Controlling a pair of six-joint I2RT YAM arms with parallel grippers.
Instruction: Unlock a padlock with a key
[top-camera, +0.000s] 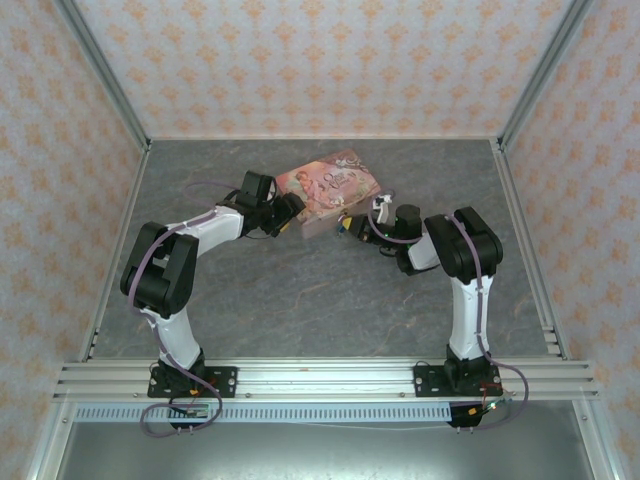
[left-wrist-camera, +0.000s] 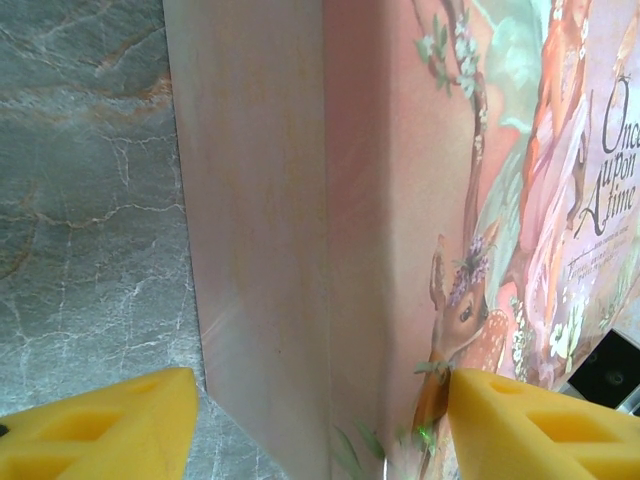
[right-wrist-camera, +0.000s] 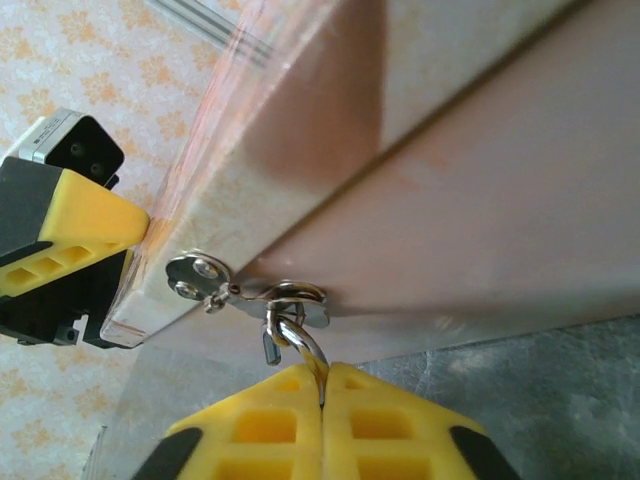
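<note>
Pink box (left-wrist-camera: 400, 200) sits inside my spread left hand (left-wrist-camera: 320, 420); right hand (right-wrist-camera: 322, 385) clamps the clasp ring (right-wrist-camera: 305, 345); unlocking looks undone.

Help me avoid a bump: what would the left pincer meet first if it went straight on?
The box: its corner edge stands just ahead of the open left pincer, between its tips, so it would probably touch that first.

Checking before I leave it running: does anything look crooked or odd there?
The pink box sits skewed to the table's edges, the open left gripper astride one corner. The right gripper is shut on a small metal ring at its clasp.
</note>
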